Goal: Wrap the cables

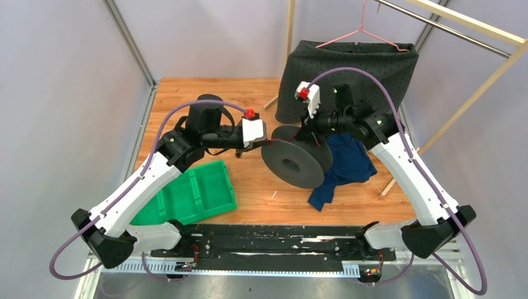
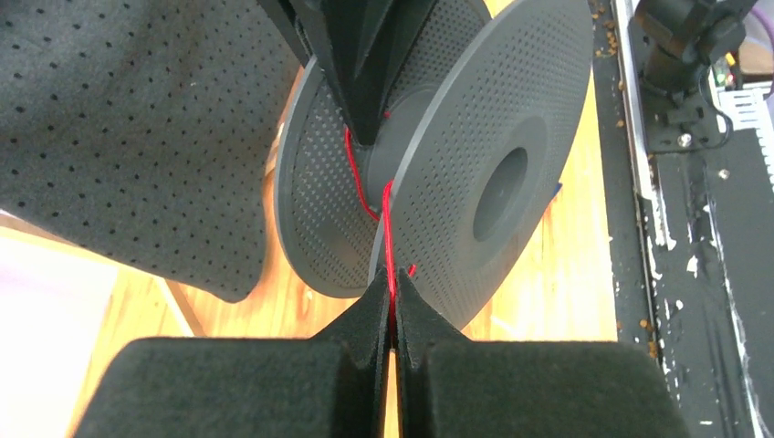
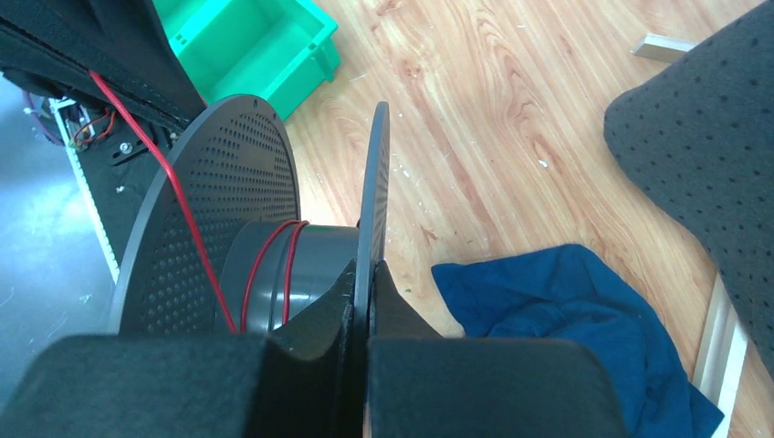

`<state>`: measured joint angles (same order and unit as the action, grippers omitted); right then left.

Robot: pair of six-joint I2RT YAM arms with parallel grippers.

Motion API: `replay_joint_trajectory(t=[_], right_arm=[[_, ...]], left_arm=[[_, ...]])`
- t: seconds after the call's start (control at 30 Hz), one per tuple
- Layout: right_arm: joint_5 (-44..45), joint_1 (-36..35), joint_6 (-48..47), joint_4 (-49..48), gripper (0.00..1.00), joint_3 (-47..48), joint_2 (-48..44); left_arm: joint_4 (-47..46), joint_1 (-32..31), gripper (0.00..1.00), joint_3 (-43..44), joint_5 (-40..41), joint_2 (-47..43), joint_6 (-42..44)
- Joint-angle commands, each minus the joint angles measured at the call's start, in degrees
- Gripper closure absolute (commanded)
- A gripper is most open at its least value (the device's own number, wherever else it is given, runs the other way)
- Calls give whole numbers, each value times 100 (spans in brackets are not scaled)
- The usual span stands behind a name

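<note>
A thin red cable (image 2: 389,233) runs from my left gripper (image 2: 392,287) up into the gap between the flanges of a dark grey spool (image 2: 493,182). The left gripper is shut on this cable just left of the spool (image 1: 292,165). In the right wrist view the red cable (image 3: 187,214) comes down across the left flange and lies in a couple of turns on the hub (image 3: 274,265). My right gripper (image 3: 368,274) is shut on the edge of the spool's right flange (image 3: 374,182) and holds the spool on edge. No dark-coloured cable shows.
A green bin (image 1: 199,193) lies at the front left. A blue cloth (image 1: 342,165) lies under the right arm beside the spool. A dark dotted cloth hangs at the back. A wooden rack (image 1: 473,93) with a hanger is at the right.
</note>
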<state>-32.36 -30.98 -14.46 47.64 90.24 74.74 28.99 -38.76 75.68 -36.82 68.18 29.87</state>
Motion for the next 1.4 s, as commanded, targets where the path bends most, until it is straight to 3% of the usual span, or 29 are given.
replay_joint_trajectory(t=[0.0,0.3,0.5,0.8,1.0,1.23,1.37], right_arm=[[-1222,-43,-352,830,99,179,-293],[-1400,-47,-746,1659,99,492,-253],[-1053,-43,-498,1380,99,658,-267],[-100,15,483,-231,99,207,-696],[-395,130,1261,-1430,99,-168,-879],[-27,310,2074,-2250,99,-306,-917],[67,396,2625,-2647,99,-393,-918]], left_arm=[[38,79,100,-143,779,-136,1085],[36,79,100,-283,846,-109,2141],[220,146,100,3,560,101,2273],[-80,240,100,-437,-31,-147,1170],[-1321,485,100,-1219,-393,-520,285],[-2560,645,100,-1908,-570,-655,-639],[-2732,651,100,-2039,-564,-628,-723]])
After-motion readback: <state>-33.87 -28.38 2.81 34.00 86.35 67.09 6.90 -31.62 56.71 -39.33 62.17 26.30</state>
